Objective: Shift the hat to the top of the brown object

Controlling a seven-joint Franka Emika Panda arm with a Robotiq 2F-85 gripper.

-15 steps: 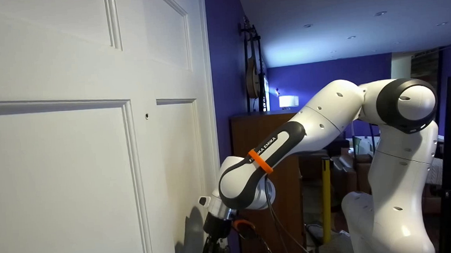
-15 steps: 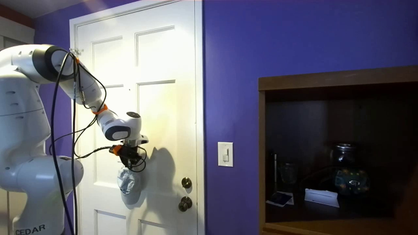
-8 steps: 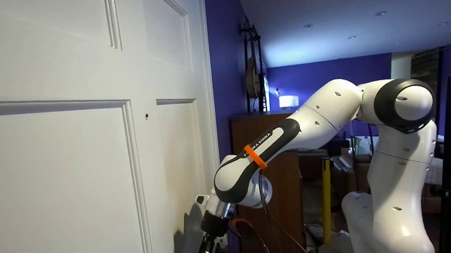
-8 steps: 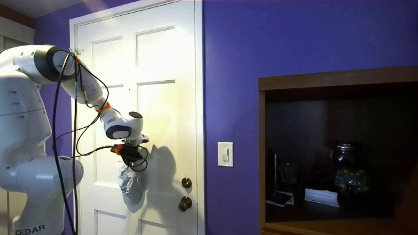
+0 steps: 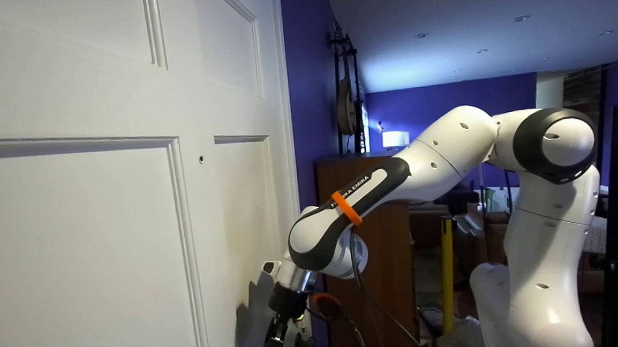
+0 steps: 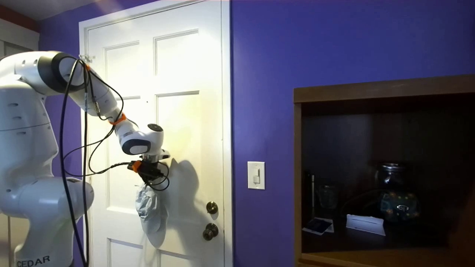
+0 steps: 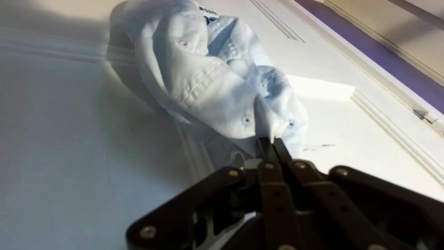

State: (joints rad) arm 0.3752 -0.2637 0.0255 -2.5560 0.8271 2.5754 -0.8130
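You have the hat (image 7: 218,93) in front of the white door (image 6: 178,126), its soft, creased cloth hanging below your gripper (image 7: 272,143). The jaws are pressed together on a fold of that cloth close to its small eyelets (image 7: 247,120), as your wrist view shows. In an exterior view your gripper slants downward in front of the door; you cannot tell whether any of the hat touches the door's face. A dark shadow (image 6: 187,181) lies on the door beside the wrist of your robot arm (image 5: 442,154).

The hat hangs near the level of the door's knob (image 6: 210,231) and deadbolt (image 6: 212,207), apart from both. In both exterior views you see the brown cabinet (image 5: 394,254) on the knob side of the door, apart from it, with purple wall (image 6: 267,122) between. A light switch (image 6: 256,175) sits on that wall, near the door's frame (image 6: 226,129). Inside the cabinet a dimly lit glass (image 6: 328,196) stands nearer the door than a lidded jar (image 6: 391,177) and a white card (image 6: 366,224) do. Past the door's frame hangs a guitar (image 5: 345,109).
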